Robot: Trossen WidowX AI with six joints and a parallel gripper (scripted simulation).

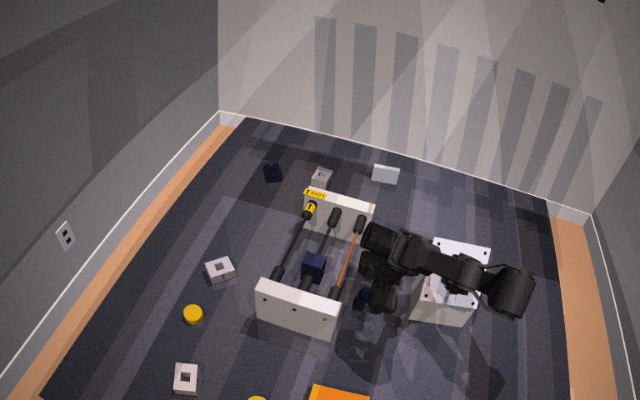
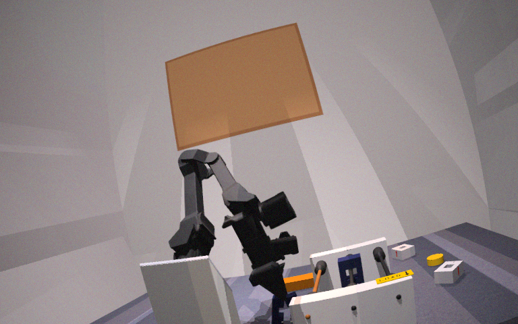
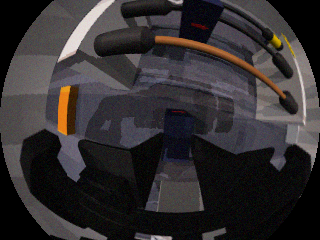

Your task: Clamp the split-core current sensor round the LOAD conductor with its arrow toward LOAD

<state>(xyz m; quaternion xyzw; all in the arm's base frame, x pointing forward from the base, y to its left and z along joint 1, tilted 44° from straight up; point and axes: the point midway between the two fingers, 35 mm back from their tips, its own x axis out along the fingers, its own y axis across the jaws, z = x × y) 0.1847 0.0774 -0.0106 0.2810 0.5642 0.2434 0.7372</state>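
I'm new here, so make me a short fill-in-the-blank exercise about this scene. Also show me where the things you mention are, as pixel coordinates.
1. The short marker sleeve (image 1: 310,208) (image 3: 276,40) on the LOAD conductor (image 1: 292,243) is ____.
2. The bare-looking conductor (image 1: 347,259) (image 2: 317,280) (image 3: 215,48) is ____.
3. The gripper's fingers hold a dark ____ sensor (image 1: 362,298) (image 2: 277,308) (image 3: 178,135).

yellow; orange; blue

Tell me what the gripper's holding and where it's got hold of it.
The gripper holds the dark blue sensor by its two opposite sides.

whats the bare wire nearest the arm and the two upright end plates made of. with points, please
The wire (image 1: 347,257) (image 2: 317,280) (image 3: 210,45) looks like bare copper, going by its orange-brown colour, though coating is possible. The end plates (image 1: 296,309) (image 2: 352,307) seem painted board or plastic: flat matte white, no grain showing.
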